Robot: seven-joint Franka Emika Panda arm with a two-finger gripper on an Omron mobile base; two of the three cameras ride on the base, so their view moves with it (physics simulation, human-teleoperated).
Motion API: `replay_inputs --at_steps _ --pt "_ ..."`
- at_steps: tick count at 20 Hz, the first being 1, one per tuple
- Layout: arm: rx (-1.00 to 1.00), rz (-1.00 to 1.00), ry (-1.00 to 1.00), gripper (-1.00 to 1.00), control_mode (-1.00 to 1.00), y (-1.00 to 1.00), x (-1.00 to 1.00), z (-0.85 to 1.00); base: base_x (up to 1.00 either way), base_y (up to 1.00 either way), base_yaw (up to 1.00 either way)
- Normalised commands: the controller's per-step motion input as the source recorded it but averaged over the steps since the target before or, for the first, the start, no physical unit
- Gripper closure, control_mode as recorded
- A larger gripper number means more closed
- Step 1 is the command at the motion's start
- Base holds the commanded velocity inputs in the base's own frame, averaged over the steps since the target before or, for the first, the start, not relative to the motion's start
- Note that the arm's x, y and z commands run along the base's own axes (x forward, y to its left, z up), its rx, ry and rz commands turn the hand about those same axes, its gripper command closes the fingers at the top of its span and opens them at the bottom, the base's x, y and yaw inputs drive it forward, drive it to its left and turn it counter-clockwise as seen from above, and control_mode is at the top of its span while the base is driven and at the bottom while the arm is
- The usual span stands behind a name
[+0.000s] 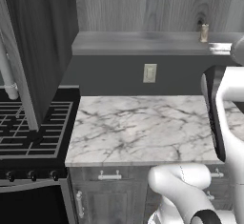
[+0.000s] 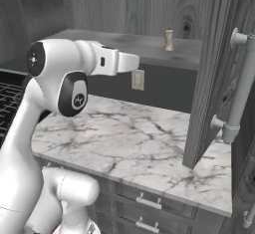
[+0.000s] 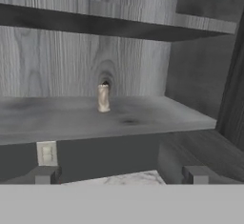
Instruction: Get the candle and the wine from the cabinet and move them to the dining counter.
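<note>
One candle (image 3: 103, 97) stands upright, alone, on the bottom shelf of the open cabinet (image 3: 86, 118), about halfway back toward the wood-grain rear wall, so reaching it means going in over the shelf edge. The gripper (image 3: 120, 175) is level with that shelf and well short of it, tips spread to full width and holding nothing, seemingly lined up for a straight approach. Below lie the marble worktop (image 1: 143, 127) and a wall outlet (image 1: 149, 73).

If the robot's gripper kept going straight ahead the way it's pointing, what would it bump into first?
Probably the small beige cylinder candle, standing almost dead ahead on the dark grey wood-grain cabinet shelf. The gripper has open jaws and nothing lies between, though depth is hard to judge.
</note>
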Motion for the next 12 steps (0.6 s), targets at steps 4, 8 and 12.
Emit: replay_inputs --at_steps 4,8,12 --pt "0.02 0.00 0.00 -1.00 -1.00 -0.02 0.30 0.00 0.00 0.00 0.00" --pt "0.00 0.00 0.00 -1.00 -1.00 -0.03 0.28 0.00 0.00 0.00 0.00" --pt "0.00 0.00 0.00 -1.00 -1.00 0.00 0.20 0.00 0.00 0.00 0.00"
